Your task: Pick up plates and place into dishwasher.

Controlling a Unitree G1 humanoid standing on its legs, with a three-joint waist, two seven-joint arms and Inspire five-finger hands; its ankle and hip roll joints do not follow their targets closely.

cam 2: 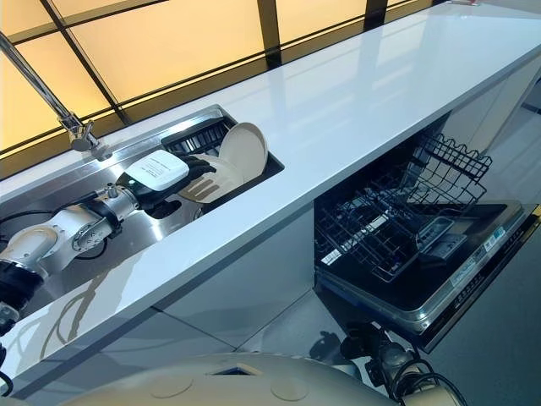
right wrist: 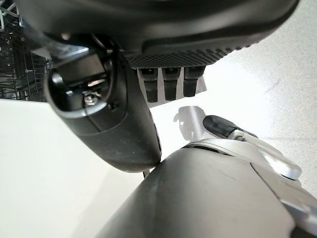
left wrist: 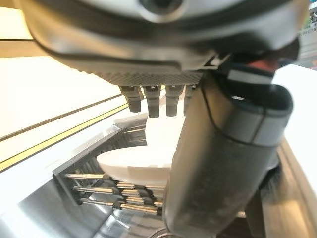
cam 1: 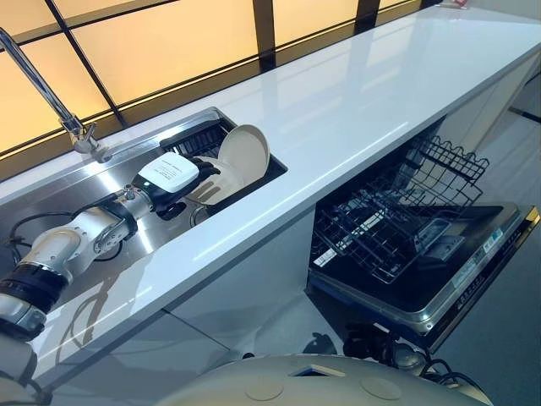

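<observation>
We observe the left robot hand [cam 1: 182, 179] reaching into the steel sink [cam 1: 127, 156], where cream plates stand in a dark rack [cam 1: 199, 135]. One plate [cam 1: 246, 152] stands upright on edge at the rack's far end, leaning slightly. A second plate [cam 1: 218, 179] lies tilted in front of it, and the left robot hand's dark fingers [cam 1: 205, 165] are open just above this nearer plate, its white-covered back facing up. In the left wrist view the fingers hang down in a row above a pale plate rim [left wrist: 133, 166], with the thumb [left wrist: 218, 168] standing large in the foreground; the fingers and thumb are open, not closed round the plate.

A chrome tap [cam 1: 46, 93] rises at the sink's far side. The white surface [cam 1: 355, 110] runs along the front of the sink and away to the right. Below it the dishwasher door [cam 1: 439, 271] is folded down, and the wire basket [cam 1: 397, 211] is pulled out over it; no plate is seen in the basket.

The right robot hand [right wrist: 168, 82] shows in its own wrist view above pale floor, with short fingers hanging straight and nothing between them.
</observation>
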